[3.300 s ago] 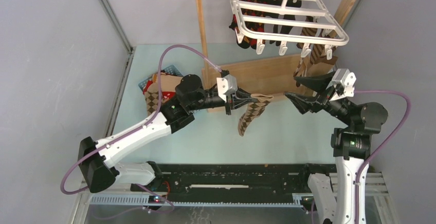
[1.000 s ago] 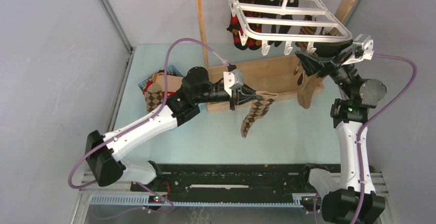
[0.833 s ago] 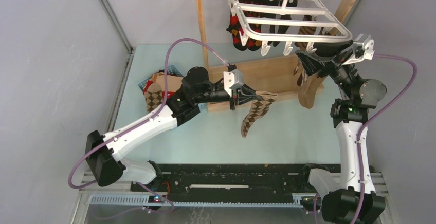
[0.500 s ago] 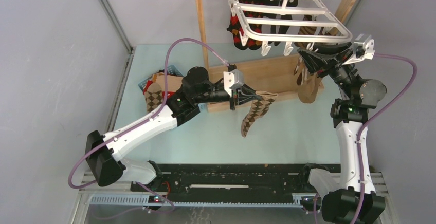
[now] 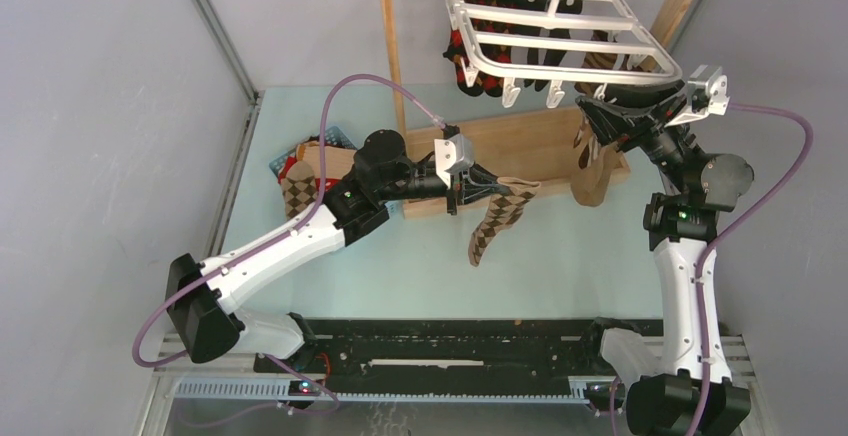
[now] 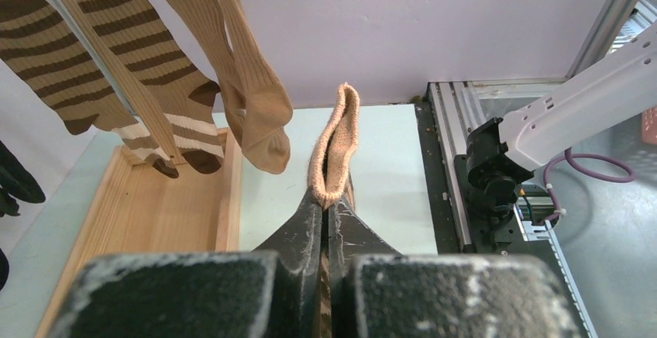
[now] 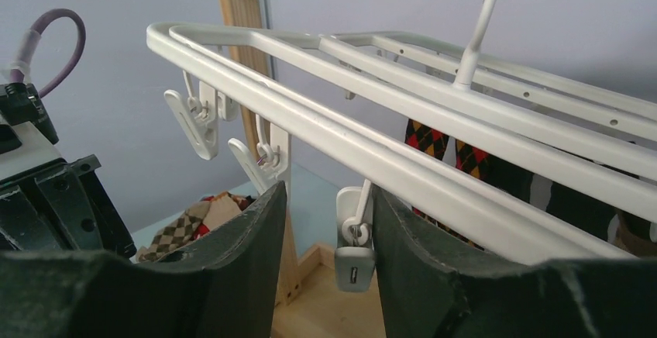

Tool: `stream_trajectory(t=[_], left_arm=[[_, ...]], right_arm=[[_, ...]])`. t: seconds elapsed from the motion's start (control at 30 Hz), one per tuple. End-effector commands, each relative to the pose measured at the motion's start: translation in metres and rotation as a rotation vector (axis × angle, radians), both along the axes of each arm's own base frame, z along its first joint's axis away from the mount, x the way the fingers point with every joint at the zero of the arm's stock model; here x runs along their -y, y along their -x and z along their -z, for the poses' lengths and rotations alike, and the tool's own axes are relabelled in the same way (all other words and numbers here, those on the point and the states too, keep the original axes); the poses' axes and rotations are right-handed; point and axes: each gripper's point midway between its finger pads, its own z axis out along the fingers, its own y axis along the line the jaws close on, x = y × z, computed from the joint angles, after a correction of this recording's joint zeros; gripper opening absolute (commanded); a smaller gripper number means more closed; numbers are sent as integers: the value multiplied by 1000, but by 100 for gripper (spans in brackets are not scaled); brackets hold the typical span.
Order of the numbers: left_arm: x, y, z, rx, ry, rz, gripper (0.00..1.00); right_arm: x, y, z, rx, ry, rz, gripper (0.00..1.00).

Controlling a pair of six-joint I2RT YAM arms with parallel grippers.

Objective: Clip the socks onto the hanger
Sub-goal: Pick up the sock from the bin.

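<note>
My left gripper (image 5: 505,190) is shut on the cuff of a brown argyle sock (image 5: 492,228), which hangs from it above the table. In the left wrist view the tan cuff (image 6: 336,140) sticks up out of the closed gripper (image 6: 329,208). The white hanger (image 5: 560,28) hangs by its hook from a wooden rail. Red-black argyle socks (image 5: 468,64), black socks (image 5: 540,51), striped socks (image 6: 132,67) and tan socks (image 6: 249,98) dangle from it. My right gripper (image 5: 592,116) is up at the hanger's near edge, open. One small clip (image 7: 354,239) sits between its fingers, against the right finger (image 7: 411,245).
The wooden stand's post (image 5: 392,51) and flat base (image 5: 520,151) lie between the arms. A blue mesh basket (image 5: 331,138) with a pile of loose socks (image 5: 300,184) sits at the left. Other empty clips (image 7: 192,125) hang along the hanger's edge.
The right gripper's jaws have narrowed around the clip, and the hanger with its tan sock has swung slightly. The left arm and its sock have stayed still.
</note>
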Motion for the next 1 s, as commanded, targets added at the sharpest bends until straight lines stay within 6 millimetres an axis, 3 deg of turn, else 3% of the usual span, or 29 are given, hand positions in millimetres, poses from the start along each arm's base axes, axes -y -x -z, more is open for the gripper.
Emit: stream_trajectory(t=[0.0, 0.23, 0.97], left_arm=[[-3, 5, -47, 68, 93, 16, 1], [-3, 5, -49, 62, 96, 16, 1], [7, -3, -54, 59, 80, 18, 1]], right_arm=[[-3, 13, -16, 51, 27, -15, 55], [-4, 16, -7, 41, 68, -88, 66], [-4, 18, -8, 74, 84, -143, 70]])
